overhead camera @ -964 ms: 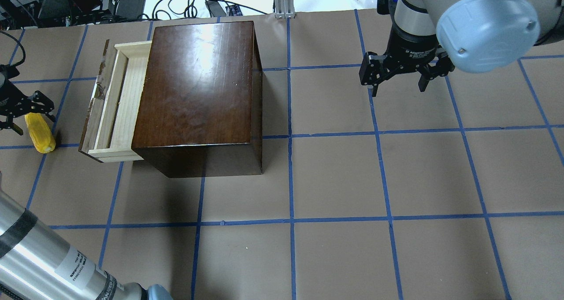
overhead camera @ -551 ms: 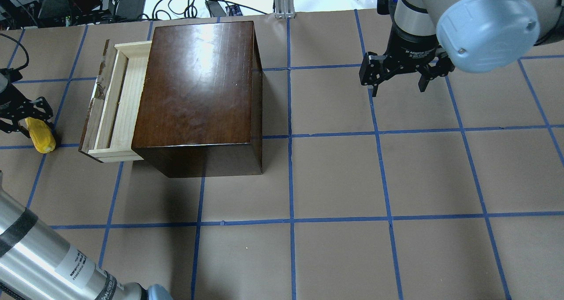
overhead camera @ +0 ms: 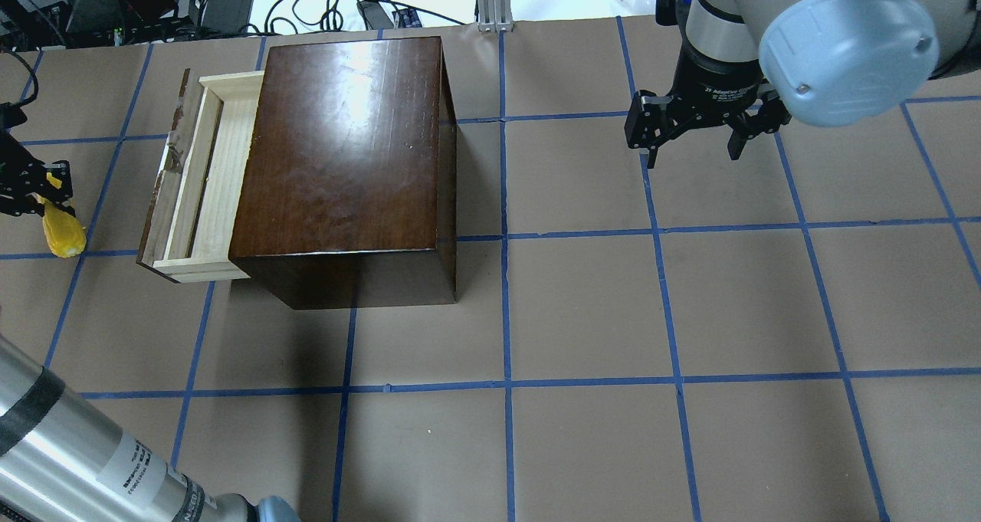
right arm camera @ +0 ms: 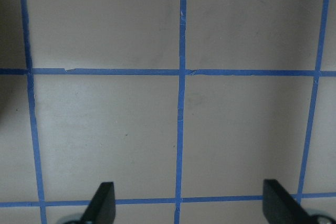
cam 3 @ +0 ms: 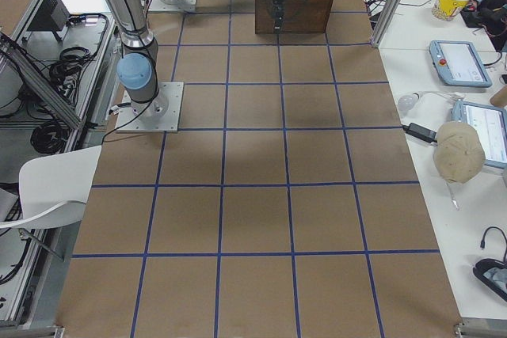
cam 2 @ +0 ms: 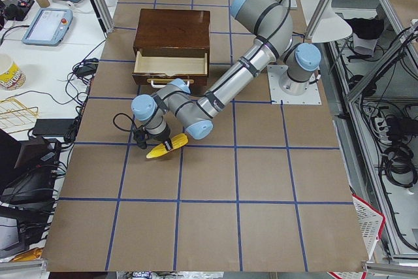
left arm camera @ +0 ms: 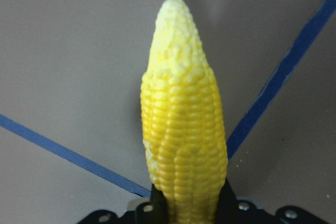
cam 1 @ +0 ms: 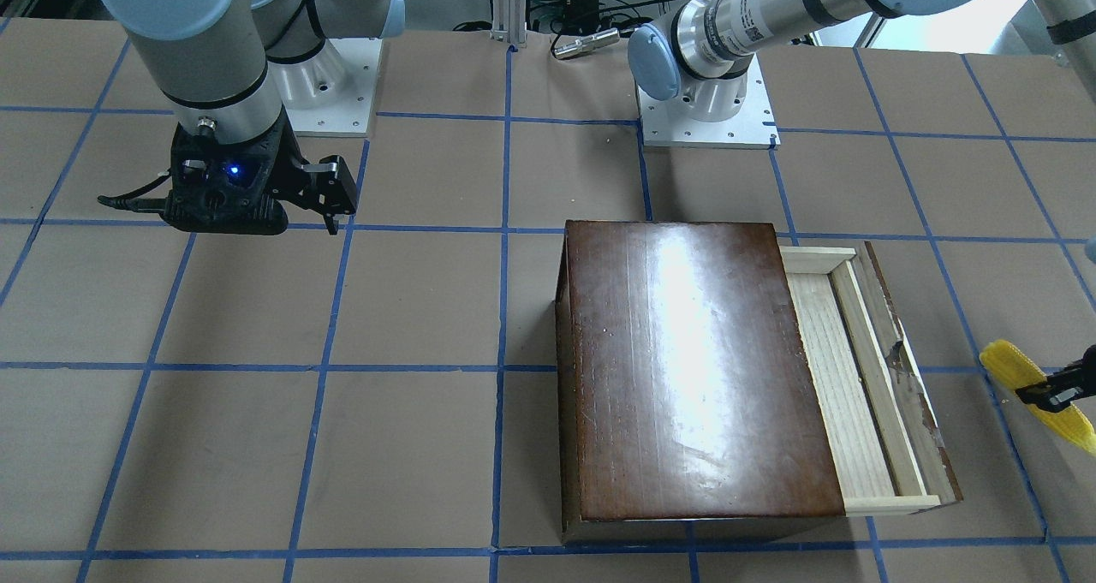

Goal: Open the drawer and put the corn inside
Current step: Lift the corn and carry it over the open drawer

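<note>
The bright yellow corn [overhead camera: 63,234] is gripped around its middle by my left gripper [overhead camera: 40,194], left of the box and low over the table. It also shows in the left wrist view [left arm camera: 184,129], in the front view [cam 1: 1032,386] and in the left side view [cam 2: 166,147]. The drawer [overhead camera: 208,177] stands pulled out to the left of the glossy dark-brown box [overhead camera: 345,139], and its pale-wood tray [cam 1: 843,377] is empty. My right gripper [overhead camera: 693,145] hangs open and empty far to the right of the box; its fingertips [right arm camera: 102,203] show over bare table.
The table is brown paper with a grid of blue tape [overhead camera: 506,384]. Cables and power bricks [overhead camera: 222,1] lie beyond the far edge. The right arm's base plate [cam 1: 330,86] and the left arm's base plate [cam 1: 706,108] stand behind the box in the front view.
My left gripper has shut on the corn, which lay on the table between its open fingers, and has lifted it a little. The right arm has not moved.
</note>
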You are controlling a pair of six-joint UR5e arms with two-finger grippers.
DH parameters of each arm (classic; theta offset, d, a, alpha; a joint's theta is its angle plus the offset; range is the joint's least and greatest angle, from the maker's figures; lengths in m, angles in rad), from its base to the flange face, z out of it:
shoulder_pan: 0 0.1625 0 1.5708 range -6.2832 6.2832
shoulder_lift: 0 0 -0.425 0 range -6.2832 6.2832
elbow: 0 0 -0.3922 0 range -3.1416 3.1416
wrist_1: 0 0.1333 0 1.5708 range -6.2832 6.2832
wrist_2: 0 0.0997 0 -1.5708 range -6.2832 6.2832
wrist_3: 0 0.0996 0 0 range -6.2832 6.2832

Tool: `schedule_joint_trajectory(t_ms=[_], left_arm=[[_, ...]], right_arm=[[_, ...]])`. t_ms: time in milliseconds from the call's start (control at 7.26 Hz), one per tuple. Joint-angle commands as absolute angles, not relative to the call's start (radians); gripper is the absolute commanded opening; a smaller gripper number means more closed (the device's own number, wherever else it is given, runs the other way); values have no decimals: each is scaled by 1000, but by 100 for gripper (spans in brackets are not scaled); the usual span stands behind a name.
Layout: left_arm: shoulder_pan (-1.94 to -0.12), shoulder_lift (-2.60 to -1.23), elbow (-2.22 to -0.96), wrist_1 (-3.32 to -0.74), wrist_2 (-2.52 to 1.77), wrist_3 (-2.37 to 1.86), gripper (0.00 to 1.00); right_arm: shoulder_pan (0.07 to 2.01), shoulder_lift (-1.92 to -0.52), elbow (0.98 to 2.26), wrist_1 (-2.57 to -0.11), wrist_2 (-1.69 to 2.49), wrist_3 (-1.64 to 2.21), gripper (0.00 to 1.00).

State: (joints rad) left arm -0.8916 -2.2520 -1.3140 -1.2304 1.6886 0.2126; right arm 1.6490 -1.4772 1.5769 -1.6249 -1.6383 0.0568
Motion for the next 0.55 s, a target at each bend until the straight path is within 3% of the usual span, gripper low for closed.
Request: schedule_joint_trajectory(t_ms=[0,413], left_arm=[[-916,-2185,-1309,-1247,1657,274,0],[-1015,-2064,-1251,-1400,1648,314,0]], right_arm=[[1649,-1477,1577,-1625,-1638,57,100],[1649,-1477,1577,-1625,-1638,57,100]])
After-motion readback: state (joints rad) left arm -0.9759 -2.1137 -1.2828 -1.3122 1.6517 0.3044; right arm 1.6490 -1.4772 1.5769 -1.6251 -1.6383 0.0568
